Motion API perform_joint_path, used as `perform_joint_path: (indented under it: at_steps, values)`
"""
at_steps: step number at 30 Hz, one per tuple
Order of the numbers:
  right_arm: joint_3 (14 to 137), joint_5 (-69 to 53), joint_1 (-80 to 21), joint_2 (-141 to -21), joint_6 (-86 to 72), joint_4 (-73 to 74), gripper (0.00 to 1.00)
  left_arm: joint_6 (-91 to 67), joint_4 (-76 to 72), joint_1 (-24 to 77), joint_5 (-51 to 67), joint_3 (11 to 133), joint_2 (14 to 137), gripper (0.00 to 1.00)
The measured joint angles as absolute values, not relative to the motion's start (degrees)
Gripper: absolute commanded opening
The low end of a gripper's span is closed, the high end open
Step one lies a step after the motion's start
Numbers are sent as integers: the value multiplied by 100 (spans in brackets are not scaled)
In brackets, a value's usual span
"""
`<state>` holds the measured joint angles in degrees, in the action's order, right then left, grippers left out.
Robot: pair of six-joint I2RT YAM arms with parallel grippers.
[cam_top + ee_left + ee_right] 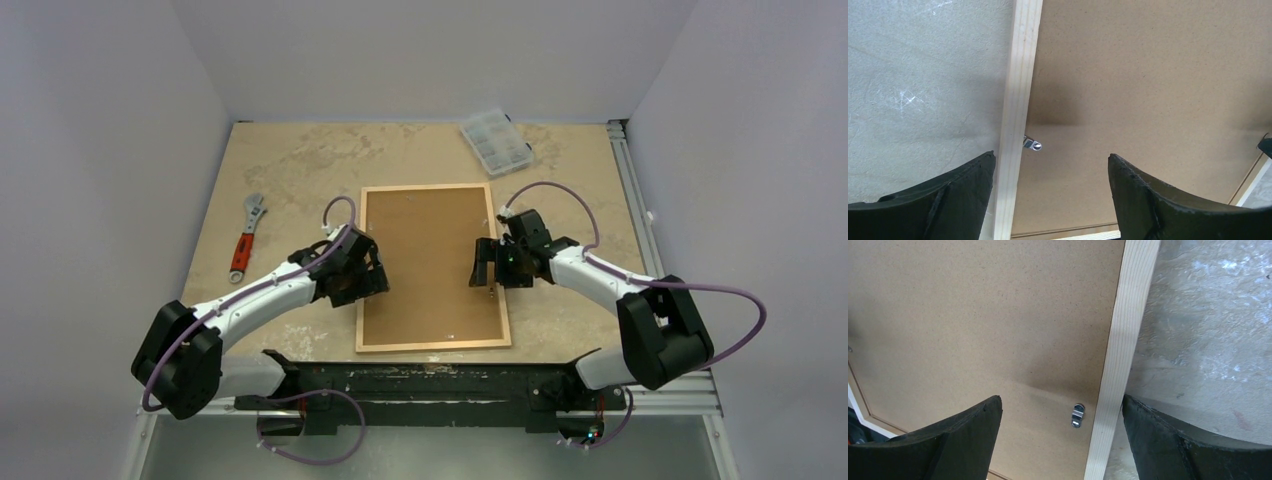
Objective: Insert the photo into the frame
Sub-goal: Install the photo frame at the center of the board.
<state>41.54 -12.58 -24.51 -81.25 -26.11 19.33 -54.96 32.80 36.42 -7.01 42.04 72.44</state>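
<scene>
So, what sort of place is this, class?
Likely a lab test cell: white walls box in the table, a left arm and right arm are mounted, a wrench and parts box lie there.

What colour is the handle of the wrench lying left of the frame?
The wrench handle is red; only the top external view shows it.

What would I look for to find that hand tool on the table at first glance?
Start at the big wood-edged frame lying mid-table. Look left of it: the wrench lies alone there. Its red handle and silver head set it apart.
</scene>
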Motion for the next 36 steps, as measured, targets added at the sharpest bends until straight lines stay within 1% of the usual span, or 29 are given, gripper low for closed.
perform_joint_path:
  at_steps: [6, 13, 17, 23, 25, 29, 32, 34, 36]
  values:
    - [4327, -1299, -2620, -8300, -2613, 2038, 86, -5492, 3286, 3511, -652, 4066, 7240, 81]
    - [4681, -1020, -3052, -8597, -2626, 2318, 85, -5487, 3791, 3485, -1079, 4060, 7240, 81]
    - [4681, -753, -3111, -8541, -2630, 2534, 81, -5483, 3903, 3435, -1221, 4040, 7242, 81]
    - [4646, -416, -3118, -8534, -2635, 2622, 67, -5439, 3922, 3371, -1293, 3983, 7242, 81]
    - [4639, -360, -3127, -8549, -2635, 2620, 60, -5439, 3938, 3369, -1313, 3953, 7242, 81]
    - [4644, -211, -3140, -8593, -2635, 2613, 43, -5439, 3951, 3369, -1339, 3909, 7242, 81]
    - [4648, -255, -3142, -8646, -2665, 2547, 24, -5437, 3953, 3369, -1354, 3876, 7242, 81]
    - [4674, -242, -3135, -8646, -2681, 2576, 18, -5435, 3953, 3369, -1361, 3868, 7240, 81]
    - [4676, -215, -3087, -8615, -2714, 2611, 7, -5428, 3953, 3358, -1363, 3868, 7240, 81]
